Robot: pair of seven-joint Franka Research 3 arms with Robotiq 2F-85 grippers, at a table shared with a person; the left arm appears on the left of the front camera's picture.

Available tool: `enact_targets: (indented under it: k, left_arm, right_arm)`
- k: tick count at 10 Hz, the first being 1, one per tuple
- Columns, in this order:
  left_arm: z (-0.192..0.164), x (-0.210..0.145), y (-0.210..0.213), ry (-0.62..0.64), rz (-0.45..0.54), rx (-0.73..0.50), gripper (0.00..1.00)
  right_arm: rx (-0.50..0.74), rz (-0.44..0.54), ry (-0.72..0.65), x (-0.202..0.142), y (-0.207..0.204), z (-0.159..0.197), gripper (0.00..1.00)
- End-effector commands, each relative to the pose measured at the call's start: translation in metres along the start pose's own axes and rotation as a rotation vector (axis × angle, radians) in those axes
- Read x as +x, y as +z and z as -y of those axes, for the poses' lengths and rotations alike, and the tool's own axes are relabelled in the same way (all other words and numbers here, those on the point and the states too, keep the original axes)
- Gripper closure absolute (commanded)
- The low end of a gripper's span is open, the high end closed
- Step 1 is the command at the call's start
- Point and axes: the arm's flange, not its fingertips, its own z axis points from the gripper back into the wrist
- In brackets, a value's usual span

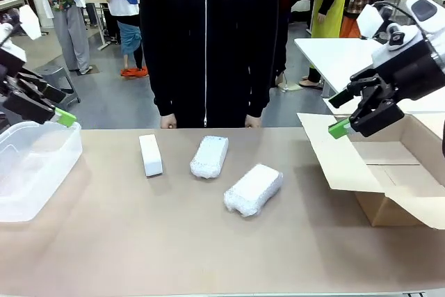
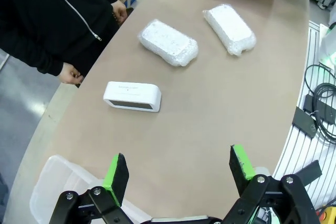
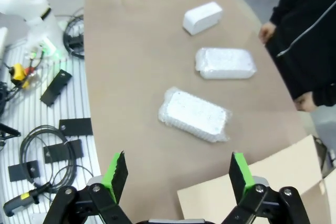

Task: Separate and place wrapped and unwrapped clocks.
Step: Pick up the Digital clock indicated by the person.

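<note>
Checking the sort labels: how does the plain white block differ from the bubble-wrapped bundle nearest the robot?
The block is smooth and bare; the bundle is in bubble wrap. The block looks smaller and slimmer than the bundle. The block lies nearer the tub, the bundle nearer the box, turned diagonally. Both are whitish, oblong and lie free on the table.

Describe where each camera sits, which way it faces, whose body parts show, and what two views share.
Left wrist: mounted there, looking down past the open left claw at the brown table and smooth white rectangular clock.
Right wrist: likewise, over the open right claw.
Front: robot's side, facing the black-jacketed person across the table; both claws show.
Shared: both wrist views show that clock.
</note>
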Motion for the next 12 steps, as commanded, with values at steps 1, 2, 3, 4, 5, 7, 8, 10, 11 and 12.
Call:
enact_targets:
  k: [1, 2, 3, 4, 5, 7, 8, 10, 11, 12]
  left_arm:
    - [0.075, -0.102, -0.033, -0.015, 0.040, -0.011, 0.00]
    - [0.075, -0.106, -0.031, -0.013, 0.047, -0.010, 0.00]
    - [0.075, -0.109, -0.032, -0.007, 0.055, -0.009, 0.00]
    - [0.075, -0.110, -0.032, -0.009, 0.057, -0.007, 0.00]
    - [0.077, -0.104, -0.033, -0.001, 0.060, -0.009, 0.00]
    - [0.073, -0.108, -0.029, -0.003, 0.054, -0.010, 0.00]
    - [0.071, -0.109, -0.028, 0.002, 0.059, -0.009, 0.00]
    - [-0.007, -0.012, 0.018, 0.020, 0.027, -0.002, 0.00]
    - [-0.007, -0.012, 0.018, 0.020, 0.027, -0.002, 0.00]
    - [-0.007, -0.012, 0.018, 0.020, 0.027, -0.002, 0.00]
  right_arm:
    - [0.006, 0.055, 0.029, -0.039, -0.017, -0.030, 0.00]
    - [0.000, 0.068, 0.025, -0.040, -0.015, -0.032, 0.00]
    - [-0.011, 0.074, 0.019, -0.042, -0.012, -0.035, 0.00]
    - [-0.021, 0.069, 0.015, -0.043, -0.011, -0.036, 0.00]
    - [-0.022, 0.071, 0.013, -0.044, -0.011, -0.036, 0.00]
    - [-0.021, 0.057, 0.013, -0.043, -0.012, -0.034, 0.00]
    - [-0.027, 0.055, 0.015, -0.042, -0.013, -0.033, 0.00]
    - [-0.032, 0.039, -0.001, -0.008, 0.016, 0.006, 0.00]
    - [-0.032, 0.039, -0.001, -0.008, 0.016, 0.006, 0.00]
    - [-0.032, 0.039, -0.001, -0.008, 0.016, 0.006, 0.00]
